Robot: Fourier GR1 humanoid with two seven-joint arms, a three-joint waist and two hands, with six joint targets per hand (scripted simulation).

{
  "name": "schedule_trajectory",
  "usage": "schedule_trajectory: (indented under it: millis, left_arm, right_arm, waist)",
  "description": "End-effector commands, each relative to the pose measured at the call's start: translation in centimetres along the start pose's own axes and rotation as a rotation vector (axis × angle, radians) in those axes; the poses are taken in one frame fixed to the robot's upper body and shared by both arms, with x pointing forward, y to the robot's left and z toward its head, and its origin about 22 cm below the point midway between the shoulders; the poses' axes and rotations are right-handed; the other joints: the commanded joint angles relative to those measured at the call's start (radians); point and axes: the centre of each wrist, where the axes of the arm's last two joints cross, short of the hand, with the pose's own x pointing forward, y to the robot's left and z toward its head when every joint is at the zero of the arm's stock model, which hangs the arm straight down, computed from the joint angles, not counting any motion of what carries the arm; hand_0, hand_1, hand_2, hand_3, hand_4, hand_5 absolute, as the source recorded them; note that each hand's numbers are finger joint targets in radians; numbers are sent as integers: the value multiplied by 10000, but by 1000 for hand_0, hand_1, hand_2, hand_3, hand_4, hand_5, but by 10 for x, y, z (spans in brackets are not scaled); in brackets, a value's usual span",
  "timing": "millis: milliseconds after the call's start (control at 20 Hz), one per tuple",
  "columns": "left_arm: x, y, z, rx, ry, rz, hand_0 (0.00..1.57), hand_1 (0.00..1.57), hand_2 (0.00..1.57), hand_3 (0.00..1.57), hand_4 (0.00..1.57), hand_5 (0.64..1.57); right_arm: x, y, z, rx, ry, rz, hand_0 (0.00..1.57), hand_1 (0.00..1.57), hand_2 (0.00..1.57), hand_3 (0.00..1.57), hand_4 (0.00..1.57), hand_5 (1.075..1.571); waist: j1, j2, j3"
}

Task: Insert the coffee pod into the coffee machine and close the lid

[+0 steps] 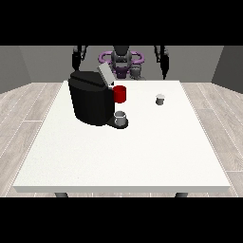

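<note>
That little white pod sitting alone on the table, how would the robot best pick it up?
Probably from above, fingers closing on opposite sides of the coffee pod. It stands upright on the white table, apart from the coffee machine, so its sides look free. The hand at the view's right is on its side of the table.

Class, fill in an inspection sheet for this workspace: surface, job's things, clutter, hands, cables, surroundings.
Surface: white table, mostly bare.
Job's things: black coffee machine at the view's left, lid raised and tilted above its red pod holder; small white coffee pod standing apart at the view's right.
Clutter: grey cup on the machine's tray.
Hands: hand at the view's left and hand at the view's right both hang behind the table's far edge, touching nothing; finger pose unclear.
Cables: nothing seen.
Surroundings: wooden floor, grey walls.
</note>
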Motion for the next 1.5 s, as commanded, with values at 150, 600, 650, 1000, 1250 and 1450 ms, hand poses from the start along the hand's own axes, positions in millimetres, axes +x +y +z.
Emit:
schedule_trajectory:
  millis: [150, 600, 650, 1000, 1250, 1450]
  left_arm:
    - [13, 30, -6, -1561, -976, -1516, 0, 0, 0, 0, 0, 1571]
    - [18, 80, -16, -2334, -922, -4644, 0, 0, 0, 0, 0, 1571]
    - [45, 85, -30, -2362, -1235, -5067, 0, 0, 0, 0, 0, 1571]
    - [34, 98, -49, -2507, 6, -6204, 0, 0, 0, 0, 0, 1571]
    - [35, 137, -68, -1786, 183, -6973, 0, 0, 0, 0, 0, 1571]
    - [38, 121, -89, -2248, 388, -7283, 0, 0, 0, 0, 0, 1571]
  right_arm:
    - [-7, 10, -6, -334, 201, -524, 0, 0, 0, 0, 0, 1571]
    - [13, 14, -17, -1723, -562, 674, 0, 0, 0, 0, 0, 1571]
    - [7, 10, -25, -1809, -1013, 831, 0, 0, 0, 0, 0, 1571]
    - [3, 41, -15, -1112, -789, 683, 0, 0, 0, 0, 0, 1571]
    - [39, 47, -35, -996, -1557, 470, 0, 0, 0, 0, 0, 1571]
    - [39, 55, -48, -1126, -1262, 587, 0, 0, 0, 0, 0, 1571]
  waist:
    - [237, 3, 99]
    - [-516, 378, 91]
    - [-326, 851, 100]
    - [-1037, 995, 98]
    - [-1579, 2202, 88]
    - [-1361, 2322, 93]
